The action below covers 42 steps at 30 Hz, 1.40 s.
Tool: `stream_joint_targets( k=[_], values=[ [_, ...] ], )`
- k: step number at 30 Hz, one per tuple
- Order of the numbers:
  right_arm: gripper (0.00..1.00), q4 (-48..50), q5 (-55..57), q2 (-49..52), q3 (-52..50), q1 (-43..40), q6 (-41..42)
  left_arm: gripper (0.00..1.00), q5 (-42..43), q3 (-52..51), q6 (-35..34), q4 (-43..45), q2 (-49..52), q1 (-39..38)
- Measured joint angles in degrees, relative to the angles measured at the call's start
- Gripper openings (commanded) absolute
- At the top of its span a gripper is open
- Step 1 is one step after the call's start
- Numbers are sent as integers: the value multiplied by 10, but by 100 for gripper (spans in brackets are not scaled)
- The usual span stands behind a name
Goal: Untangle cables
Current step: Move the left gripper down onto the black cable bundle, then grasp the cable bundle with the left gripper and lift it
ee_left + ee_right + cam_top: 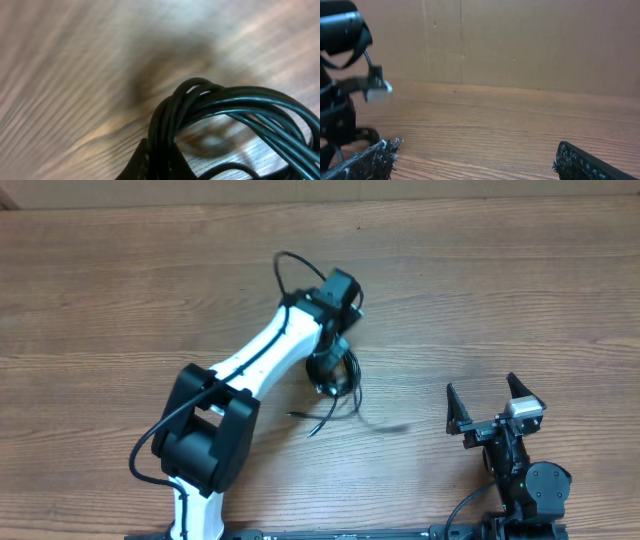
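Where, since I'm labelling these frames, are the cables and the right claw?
cables (162,125): left wrist view, on the bunched black loops.
right claw (481,384): overhead view, midway between its open fingertips.

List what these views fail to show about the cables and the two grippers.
- Overhead: where the left gripper meets the cables is hidden under its own wrist.
- Left wrist: the cables are cut by the right and bottom edges; cord count and plug ends unreadable.
- Right wrist: the open right gripper is cut by the bottom edge; the cables sit mostly behind the left arm.
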Motion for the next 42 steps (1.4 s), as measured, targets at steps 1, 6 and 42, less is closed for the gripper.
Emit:
stream_joint_targets(
  k=[1, 6, 42],
  values=[
    [100, 0, 0, 0, 0, 0, 0, 4, -4, 13, -38, -20, 0, 4],
    [100, 0, 0, 0, 0, 0, 0, 60, 25, 30, -281, -110, 0, 29],
    [100, 0, 0, 0, 0, 0, 0, 37, 109, -65, -217, 46, 0, 68]
  ],
)
